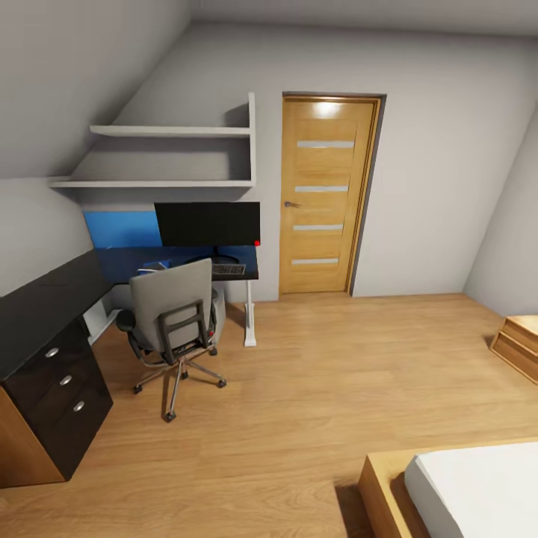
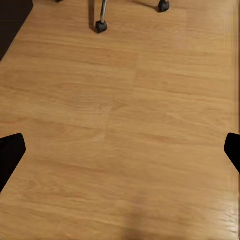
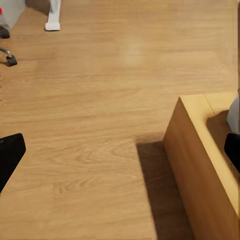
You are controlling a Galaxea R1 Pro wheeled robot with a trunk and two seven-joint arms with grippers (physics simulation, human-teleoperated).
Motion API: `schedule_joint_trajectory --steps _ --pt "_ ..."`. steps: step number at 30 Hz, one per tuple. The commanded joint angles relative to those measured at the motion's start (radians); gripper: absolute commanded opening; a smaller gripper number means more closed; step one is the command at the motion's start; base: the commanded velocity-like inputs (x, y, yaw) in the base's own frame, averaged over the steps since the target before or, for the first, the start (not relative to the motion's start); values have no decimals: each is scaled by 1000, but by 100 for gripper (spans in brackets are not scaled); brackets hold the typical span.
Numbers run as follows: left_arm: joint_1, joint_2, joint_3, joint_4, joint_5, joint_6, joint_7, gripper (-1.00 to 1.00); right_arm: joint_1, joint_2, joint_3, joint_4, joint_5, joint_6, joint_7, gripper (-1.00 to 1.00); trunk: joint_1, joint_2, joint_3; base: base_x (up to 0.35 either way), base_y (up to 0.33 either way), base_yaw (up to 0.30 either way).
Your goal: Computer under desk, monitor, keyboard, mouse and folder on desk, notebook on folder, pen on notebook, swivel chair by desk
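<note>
The desk [image 1: 45, 299] runs along the left wall and turns the corner under two wall shelves [image 1: 172, 157], left of the wooden door [image 1: 325, 194]. The monitor [image 1: 208, 223] stands on the desk's far wing, with the keyboard [image 1: 228, 269] lying on the top just in front of it. The swivel chair [image 1: 170, 317] sits on the wood floor [image 1: 314, 373] right beside the desk, its back turned this way. A bed [image 1: 463, 489] lies well apart from the desk, at the near right.

The left gripper [image 2: 120, 150] hangs over bare floor with its fingers [image 2: 10, 152] spread wide, nothing between them; a chair castor [image 2: 101, 26] shows beyond. The right gripper [image 3: 120, 150] is likewise spread and empty, near the bed frame's corner [image 3: 200, 150].
</note>
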Motion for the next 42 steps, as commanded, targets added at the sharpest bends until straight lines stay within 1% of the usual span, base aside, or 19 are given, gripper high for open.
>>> schedule_joint_trajectory --steps 1,2,3,7,15,20,23,26,28,31,35,36,39,42 --pt "4 -5 -9 0 5 -9 4 100 12 -7 9 2 -6 -43 -3 100 -4 7 2 0 0 0" --pt "5 -8 -9 0 5 -11 4 100 18 -12 10 2 -6 -60 -3 100 -8 14 5 0 0 0" --pt "7 -15 -9 0 4 -14 4 100 27 -23 10 2 -6 -81 -2 100 -12 21 8 0 0 0" --pt "11 -25 -8 0 4 -19 4 100 39 -40 11 2 -6 -89 0 100 -27 49 21 0 0 0" --pt "15 -30 -9 0 4 -22 3 100 45 -49 11 1 -6 -89 4 100 -58 105 46 0 0 0" --pt "22 -30 -9 0 5 -15 4 100 45 -52 12 0 -7 -85 5 100 -58 105 46 0 0 0" --pt "24 -30 -8 0 5 -9 6 100 46 -54 10 -2 -7 -43 4 100 -58 105 46 0 0 0" --pt "24 -29 -8 0 6 -6 7 100 46 -57 10 -3 -8 -29 1 100 -58 105 46 0 0 0" --pt "25 -29 -8 0 6 -5 8 100 46 -69 10 -3 -9 -19 -1 100 -58 105 46 0 0 0" --pt "25 -29 -8 0 6 -5 9 100 46 -79 10 1 -10 -9 -1 100 -58 105 46 0 0 0" --pt "25 -30 -9 0 6 -4 9 100 46 -86 11 0 -11 38 0 100 -58 105 46 0 0 0" --pt "25 -30 -9 -1 6 -4 9 100 46 -86 11 -1 -11 59 0 100 -58 105 46 0 0 0" --pt "25 -30 -8 -1 6 -4 9 100 46 -87 11 -2 -12 87 0 100 -58 105 46 0 0 0" --pt "25 -30 -8 -1 6 -4 9 100 46 -87 10 0 -12 98 0 100 -58 105 46 0 0 0"
